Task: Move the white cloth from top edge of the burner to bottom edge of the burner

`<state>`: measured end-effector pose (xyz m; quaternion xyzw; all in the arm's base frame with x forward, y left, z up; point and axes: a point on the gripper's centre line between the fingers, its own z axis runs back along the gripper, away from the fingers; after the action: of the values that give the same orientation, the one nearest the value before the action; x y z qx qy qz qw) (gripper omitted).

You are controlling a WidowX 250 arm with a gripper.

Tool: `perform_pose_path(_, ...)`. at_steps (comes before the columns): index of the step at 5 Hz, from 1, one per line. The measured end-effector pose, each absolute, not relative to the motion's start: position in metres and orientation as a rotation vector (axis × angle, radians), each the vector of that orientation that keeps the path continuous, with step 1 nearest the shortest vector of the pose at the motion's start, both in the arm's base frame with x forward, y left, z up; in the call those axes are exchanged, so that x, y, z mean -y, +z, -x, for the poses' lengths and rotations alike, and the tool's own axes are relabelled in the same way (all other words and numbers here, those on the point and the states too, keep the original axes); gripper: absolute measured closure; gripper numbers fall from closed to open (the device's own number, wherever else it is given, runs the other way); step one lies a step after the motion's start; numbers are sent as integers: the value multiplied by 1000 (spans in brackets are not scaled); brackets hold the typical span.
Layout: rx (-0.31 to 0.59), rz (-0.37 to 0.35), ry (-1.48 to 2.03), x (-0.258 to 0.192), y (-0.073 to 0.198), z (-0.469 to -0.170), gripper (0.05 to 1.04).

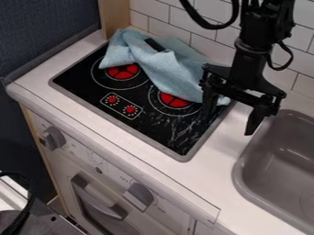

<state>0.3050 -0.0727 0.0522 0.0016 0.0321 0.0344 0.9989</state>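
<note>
Aim: cloth [160, 64] from the top edge of the burner [178, 131] to its bottom edge. The cloth shows as pale blue rather than the white I was told; it is the only cloth I see, so I take it as mine to shift.

Position: it lies bunched along the burner's top edge, on the side by the tiled wall [211, 42]. One end sits over the far left corner, the other reaches the right corner nearest my pincer [232, 111]. Its folds lap over parts of both red cooking rings [174, 99]. A black strip [154, 44] lies on its upper side.

Pincer: fingers spread apart, nothing clamped between them. It hangs over the right corner of the burner, toward the sink [253, 153]. One finger overlaps the cloth's right end in my view; whether they touch, I cannot tell.

Progress: start met, goal not. The bottom edge, along the worktop's [116, 133] front strip, has no cloth on it, and the red dials [121, 103] near it lie uncovered. I judge the task at its outset.

Left to do: close on a fold, lift enough to free it, carry it across the burner toward the front, lower it along the bottom edge, release, withdraw.

Caution: a shallow pinch might slip off or drag only one corner.
</note>
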Motion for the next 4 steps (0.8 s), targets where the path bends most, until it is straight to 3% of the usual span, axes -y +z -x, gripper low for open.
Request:
perform_pose_path(1,-95,-12,72,72,43,-301,85)
perform_pose_path(2,-96,-17,174,67,56,-310,85)
perform_pose_path(3,-41,-70,281,47,90,-342,85)
perform_pose_path(4,12,-59,475,12,105,-361,85)
